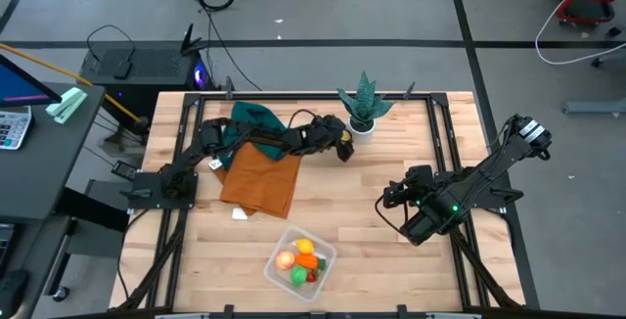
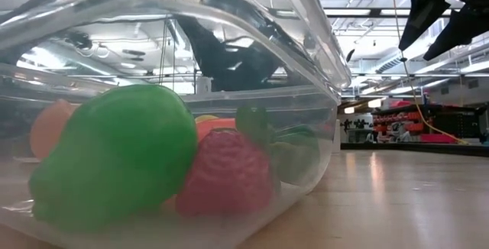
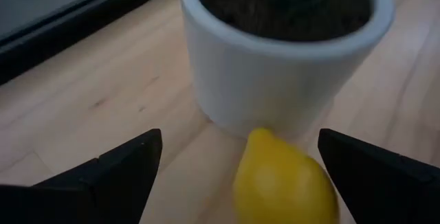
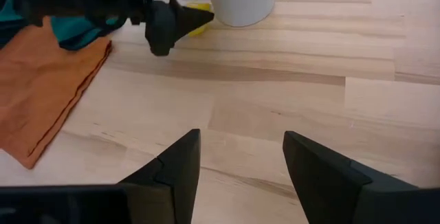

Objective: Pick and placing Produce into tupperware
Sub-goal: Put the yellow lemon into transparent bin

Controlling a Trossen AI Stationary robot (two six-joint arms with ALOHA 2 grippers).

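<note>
A yellow lemon-shaped toy (image 3: 282, 183) lies on the table against the foot of the white plant pot (image 3: 275, 66). My left gripper (image 3: 240, 141) is open with one finger on each side of the lemon, and no touch shows. In the high view the left gripper (image 1: 342, 151) sits just left of the pot (image 1: 361, 126). The clear tupperware (image 1: 328, 252) stands near the table's near edge and holds several produce pieces (image 1: 298, 258), among them a green one (image 2: 114, 153) and a red strawberry (image 2: 225, 176). My right gripper (image 1: 386, 200) hangs open above bare table on the right.
A spiky green plant (image 1: 364, 99) rises from the pot. An orange cloth (image 1: 262, 177) and a teal cloth (image 1: 249, 123) lie on the table's left half under the left arm. Bare wood lies between the pot, the right gripper (image 4: 240, 138) and the tupperware (image 2: 321, 73).
</note>
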